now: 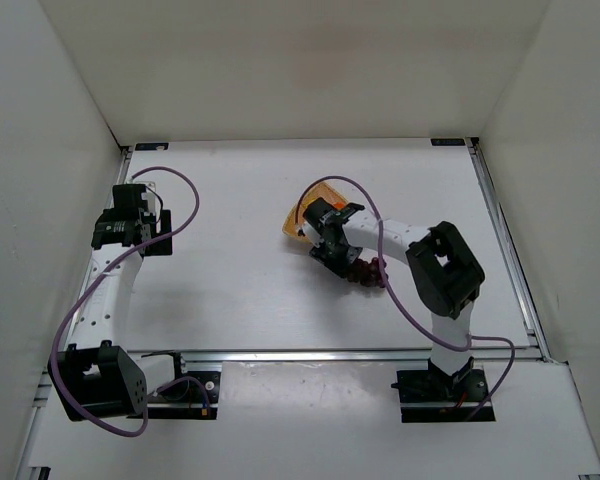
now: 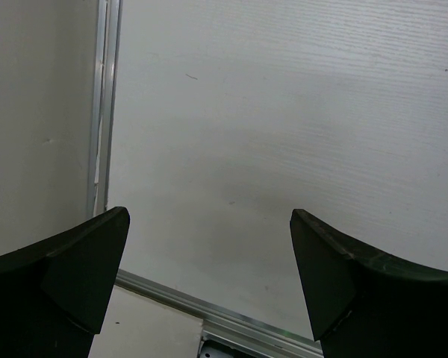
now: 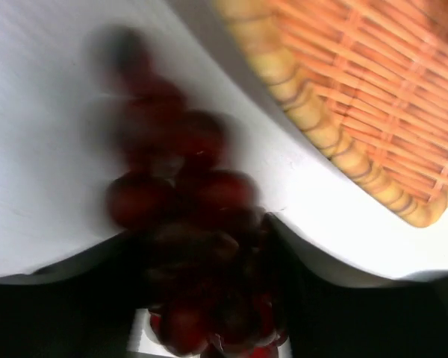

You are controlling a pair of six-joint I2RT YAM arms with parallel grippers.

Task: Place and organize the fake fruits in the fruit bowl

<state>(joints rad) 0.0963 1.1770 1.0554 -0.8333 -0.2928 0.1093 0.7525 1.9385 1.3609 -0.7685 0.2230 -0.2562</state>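
Firstly, at the far left we record the side wall (image 2: pixel 30 112) and, beside it, the metal edge rail (image 2: pixel 104 112) of the white table (image 2: pixel 284 112). The left gripper (image 2: pixel 209 216) hangs over this corner with its jaws spread wide and nothing between them; it is well apart from every task item. Moving toward the centre, the overhead view shows the fruit bowl (image 1: pixel 320 192), a woven light-brown piece, standing on the table past the middle, with much of its inside hidden under the right arm's wrist. In the right wrist view its braided rim crosses the upper right corner. Next we note the right gripper (image 3: pixel 201 239), lowered just beside the bowl's near edge, its jaws drawn partly in. The grape bunch (image 3: pixel 209 190), dark red, sits between the fingers, which meet it on both sides; the picture is blurred there, so we cannot confirm how firm the grip is. The bunch is outside the bowl, with a strip of bare table between it and the rim. Whether it rests on the table or hangs just clear, we cannot tell.
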